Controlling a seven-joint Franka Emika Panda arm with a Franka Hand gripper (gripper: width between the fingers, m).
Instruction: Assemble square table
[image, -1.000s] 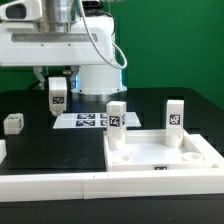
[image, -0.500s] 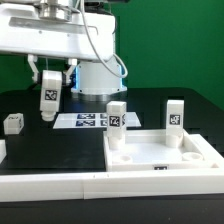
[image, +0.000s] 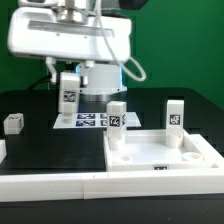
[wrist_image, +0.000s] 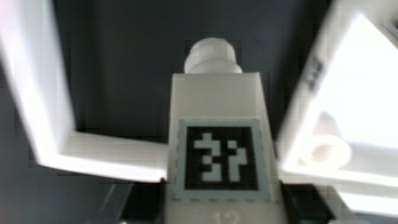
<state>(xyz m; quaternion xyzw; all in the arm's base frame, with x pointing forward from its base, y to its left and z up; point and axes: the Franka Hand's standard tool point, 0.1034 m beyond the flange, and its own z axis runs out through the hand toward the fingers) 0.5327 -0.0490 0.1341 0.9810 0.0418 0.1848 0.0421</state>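
Note:
My gripper hangs above the table's back left, shut on a white tagged leg that it holds upright in the air. In the wrist view this leg fills the middle, its peg pointing away, and dark fingers clamp its sides at my gripper. The square table's white slab lies at the front right. Two legs stand upright at its back corners. The slab's corner with a round socket shows beside the held leg. Another leg lies at the far left.
The marker board lies flat behind the slab, below the held leg. A long white border bar runs along the front edge. The robot's white base stands at the back before a green wall.
The gripper has carried the leg toward the exterior view's right, after a small swing to the left. The leg stays clamped. The slab and other legs have not moved.

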